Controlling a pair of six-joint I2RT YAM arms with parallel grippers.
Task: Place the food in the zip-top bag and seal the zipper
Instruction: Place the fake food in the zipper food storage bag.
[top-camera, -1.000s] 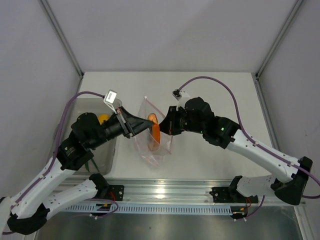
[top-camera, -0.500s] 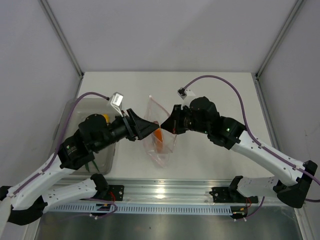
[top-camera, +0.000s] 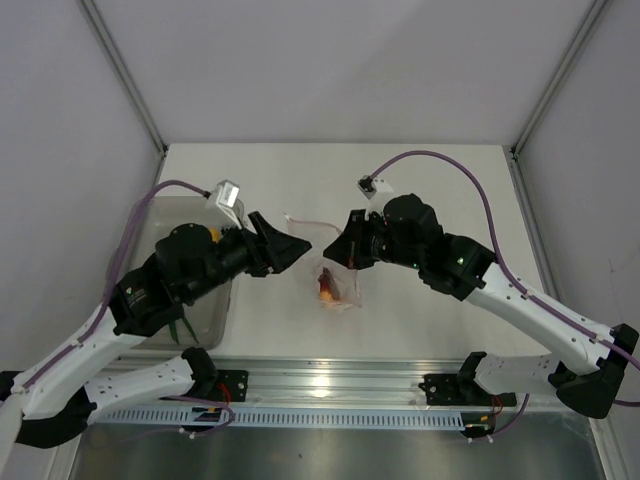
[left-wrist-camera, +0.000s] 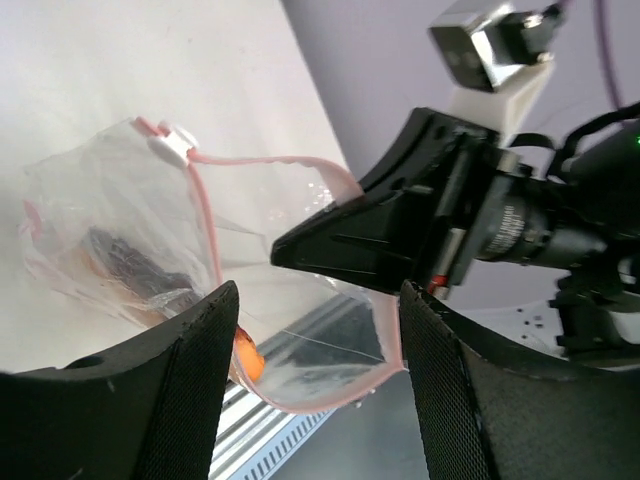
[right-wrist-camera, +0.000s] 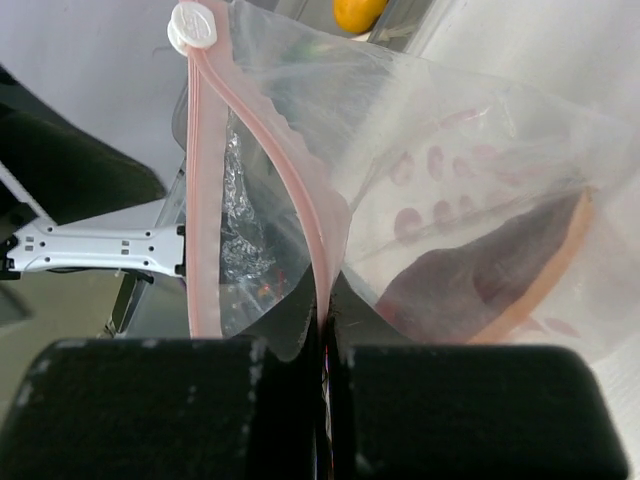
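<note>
The clear zip-top bag (top-camera: 340, 287) hangs from my right gripper (top-camera: 338, 252), which is shut on its pinkish zipper (right-wrist-camera: 325, 255) at the mouth edge. The mouth gapes open, and the white slider (right-wrist-camera: 192, 25) sits at the strip's far end. Inside the bag lie an orange carrot-like piece (left-wrist-camera: 248, 361) and a dark red-orange piece (right-wrist-camera: 495, 275) of the food. My left gripper (top-camera: 298, 250) stands open just left of the bag mouth, nothing between its fingers (left-wrist-camera: 190, 390). A yellow fruit (right-wrist-camera: 358, 12) rests in the grey bin.
The translucent grey bin (top-camera: 160, 212) stands at the left under my left arm, with thin green stems (top-camera: 180, 325) in it. The aluminium rail (top-camera: 330, 385) runs along the table's near edge. Grey walls close in the left, back and right.
My left gripper opened and let go of the bag's edge. The bag sagged lower under my right gripper.
</note>
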